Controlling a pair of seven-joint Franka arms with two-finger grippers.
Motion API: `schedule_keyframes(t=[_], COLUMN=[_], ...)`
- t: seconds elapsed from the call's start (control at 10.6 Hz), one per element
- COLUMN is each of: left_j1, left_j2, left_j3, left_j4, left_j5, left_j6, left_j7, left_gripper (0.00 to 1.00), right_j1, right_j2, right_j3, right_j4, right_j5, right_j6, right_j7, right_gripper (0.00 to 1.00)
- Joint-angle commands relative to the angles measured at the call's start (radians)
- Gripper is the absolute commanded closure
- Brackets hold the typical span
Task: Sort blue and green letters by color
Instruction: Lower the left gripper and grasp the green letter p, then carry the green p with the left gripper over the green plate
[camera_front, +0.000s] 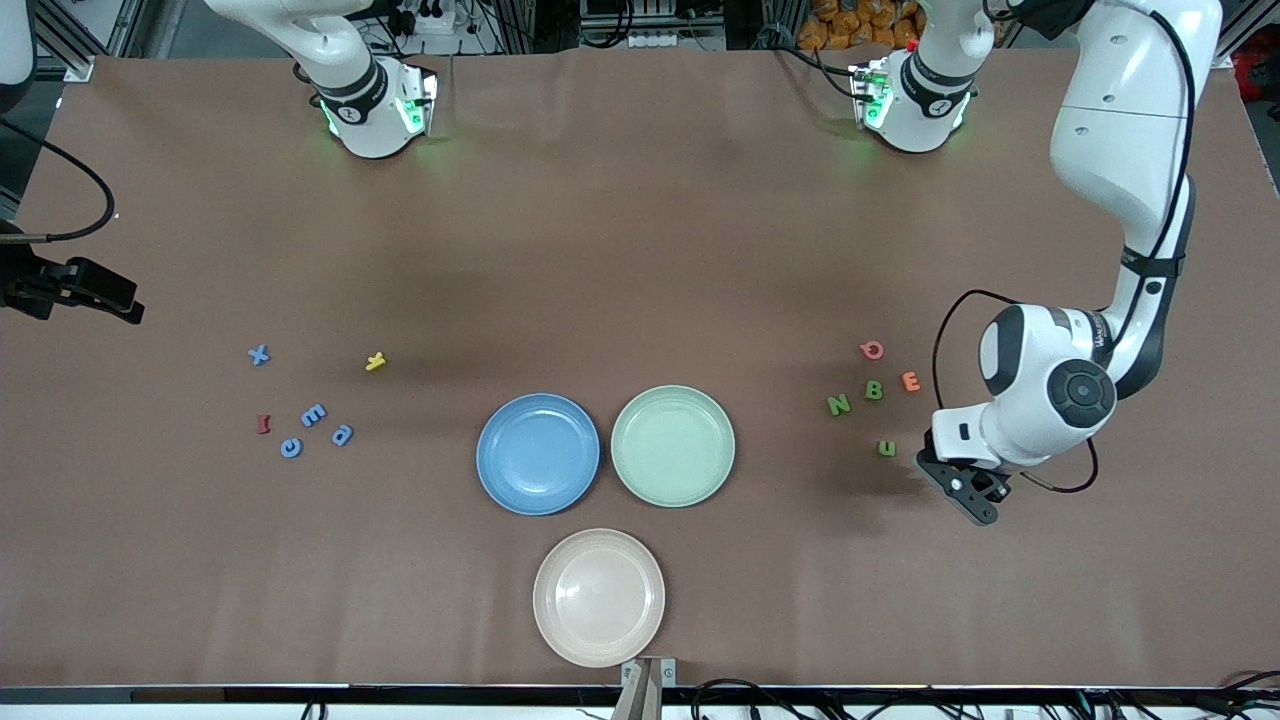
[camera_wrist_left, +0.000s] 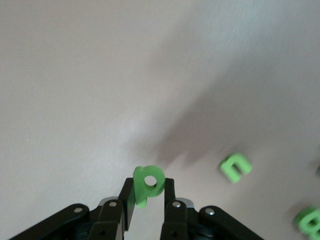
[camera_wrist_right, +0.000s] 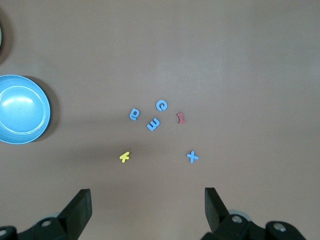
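Green letter p (camera_wrist_left: 148, 185) is pinched between the fingers (camera_wrist_left: 171, 200) of the left gripper (camera_front: 965, 490), which hangs just over the brown bench (camera_front: 640, 250) at the left arm's end. Close by the left gripper lies the green u (camera_front: 887, 448), flat on the bench. A bit farther from the gripper, and farther from the front camera, sit the green N (camera_front: 838, 404) and the green B (camera_front: 874, 390) side by side, with an orange E (camera_front: 911, 381) next to the B and a pink Q (camera_front: 872, 349) past them. Going on from the gripper toward the middle of the bench, you come to a green plate (camera_front: 673, 445) and then a blue plate (camera_front: 538, 453) close beside it. A pale pink plate (camera_front: 599, 597) sits nearer to the front camera than those two. All three plates hold nothing. The right gripper (camera_wrist_right: 147, 207) waits up high at the right arm's end with its fingers spread wide, holding nothing. Under it on the bench lie the blue X (camera_wrist_right: 192, 156) and a yellow letter (camera_wrist_right: 124, 157), and a bit past those is a small bunch: the blue E (camera_wrist_right: 153, 123), the blue C (camera_wrist_right: 161, 105), the blue a (camera_wrist_right: 134, 114) and a dark red letter (camera_wrist_right: 181, 118).
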Motion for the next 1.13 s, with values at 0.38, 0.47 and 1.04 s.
schedule_keyframes(t=[0.38,0.47,1.04], left_j1=[-0.154,-0.182,-0.356], left_j2=[0.001,0.001,0.037], left_j3=[0.002,0.002,0.002], left_j4=[0.044,0.047,0.138], left_j5=[-0.020,-0.018,-0.020], left_j6=[-0.004,-0.004,0.012], left_j7=[-0.404,-0.477,-0.879], left_gripper=[1.00,1.00,1.00], right_j1=[0.003,0.002,0.002], right_j2=[0.003,0.003,0.004], right_j3=[0.001,0.001,0.001], right_j4=[0.000,0.000,-0.002], right_j5=[-0.006,-0.006,-0.006], right_j6=[0.000,0.000,0.001], right_j7=[0.010,0.010,0.009], right_gripper=[0.00,0.00,0.00])
